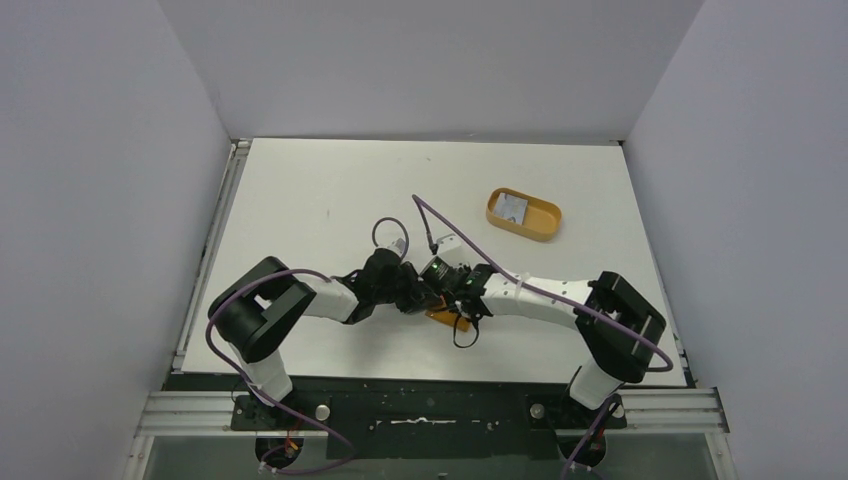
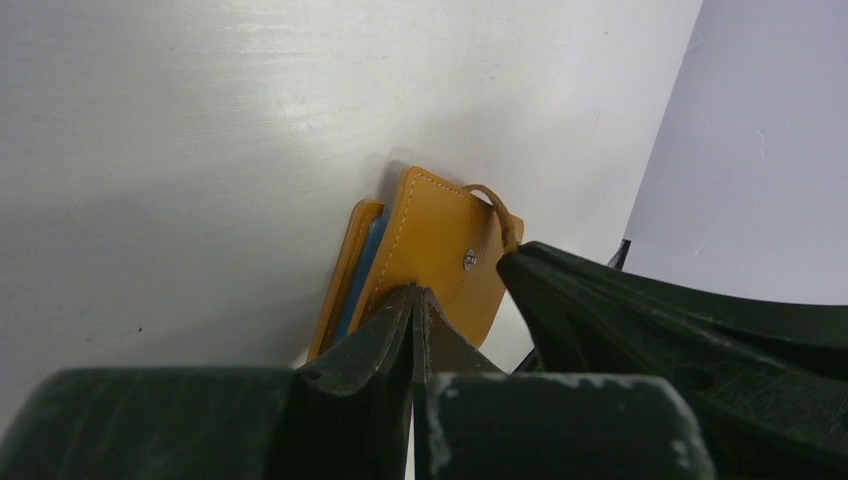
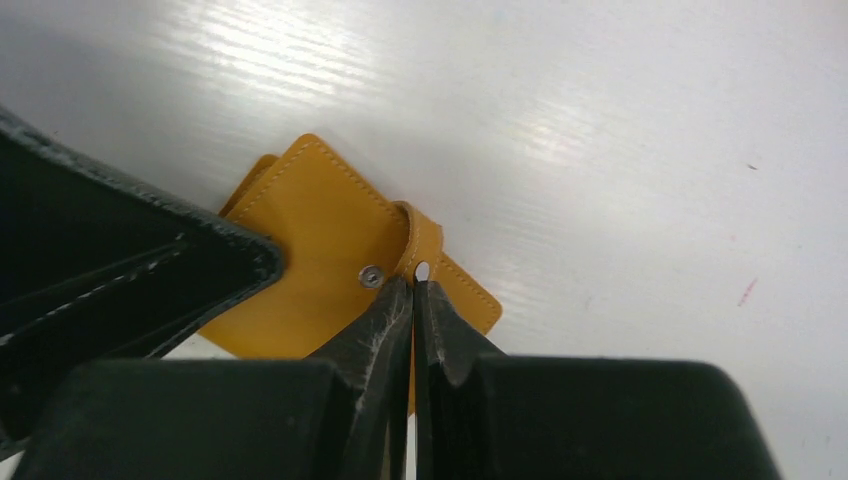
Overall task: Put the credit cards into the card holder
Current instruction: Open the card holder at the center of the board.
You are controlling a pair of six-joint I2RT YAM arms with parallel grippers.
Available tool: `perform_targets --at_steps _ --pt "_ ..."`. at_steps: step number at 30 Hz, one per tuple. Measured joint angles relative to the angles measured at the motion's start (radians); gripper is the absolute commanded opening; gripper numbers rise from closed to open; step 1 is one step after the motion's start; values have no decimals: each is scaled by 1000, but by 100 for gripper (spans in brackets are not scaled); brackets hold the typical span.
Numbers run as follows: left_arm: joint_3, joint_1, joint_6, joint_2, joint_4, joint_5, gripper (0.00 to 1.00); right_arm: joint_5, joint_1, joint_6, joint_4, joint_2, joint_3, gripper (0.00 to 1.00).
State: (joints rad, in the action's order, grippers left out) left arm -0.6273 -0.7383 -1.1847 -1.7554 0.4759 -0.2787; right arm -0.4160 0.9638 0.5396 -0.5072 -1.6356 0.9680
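"While the card holder lies almost folded on the table near my bases, both my grippers crowd it. My left gripper is clenched, tips against the near edge of the top cover. My right gripper is clenched too, tips at the snap tab, just beside the stud."

"Have you actually got hold of anything?"

"I cannot tell. Each pair of fingers is pressed together with its tips on the leather, but neither wrist view shows whether leather sits between them."

"And the cards?"

"One pale card lies in the orange tray, well apart toward the far right. I see no other. A sliver of blue lining shows between the covers, so the holder is barely ajar."

"So what is the step?"

"Opening it, I judge. To do that well, one gripper should pin the lower cover to the table while the other lifts the top cover by its edge or tab, slowly, swinging it about the fold rather than dragging. The leather looks light and may slide or lift whole if nothing holds it down. With the fingers this crowded, I should keep them from knocking each other, and lay the cover fully back so the slots face up."
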Motion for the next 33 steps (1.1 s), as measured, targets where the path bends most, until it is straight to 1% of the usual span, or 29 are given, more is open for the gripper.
perform_targets --at_steps 9,10,12,13,14,15,16,18,21,27,33 --pt "-3 0 8 -6 7 -11 0 -32 -28 17 -24 38 -14 0" --pt "-8 0 14 -6 -1 -14 2 -30 -28 20 -26 43 -16 0" --pt "-21 0 28 -3 -27 -16 15 -24 -30 26 -30 58 -21 0" --pt "-30 0 39 1 -48 -16 24 -18 -32 30 -32 71 -25 0" --pt "-39 -2 48 8 -69 -19 36 -10 -34 34 -34 89 -32 0" --pt "-48 -4 60 18 -92 -21 43 -2 -38 43 -39 113 -42 0" --pt "-59 -7 71 30 -116 -24 49 5 -40 48 -45 131 -47 0" --pt "-88 -11 95 58 -171 -26 58 21 -42 63 -56 180 -63 0" --pt "-121 -12 133 96 -260 -10 64 41 -42 84 -73 257 -87 0" --pt "-128 -20 172 150 -401 15 68 100 -42 140 -78 418 -172 0" --pt "-128 -44 196 214 -465 44 72 183 -42 200 -29 543 -254 0"
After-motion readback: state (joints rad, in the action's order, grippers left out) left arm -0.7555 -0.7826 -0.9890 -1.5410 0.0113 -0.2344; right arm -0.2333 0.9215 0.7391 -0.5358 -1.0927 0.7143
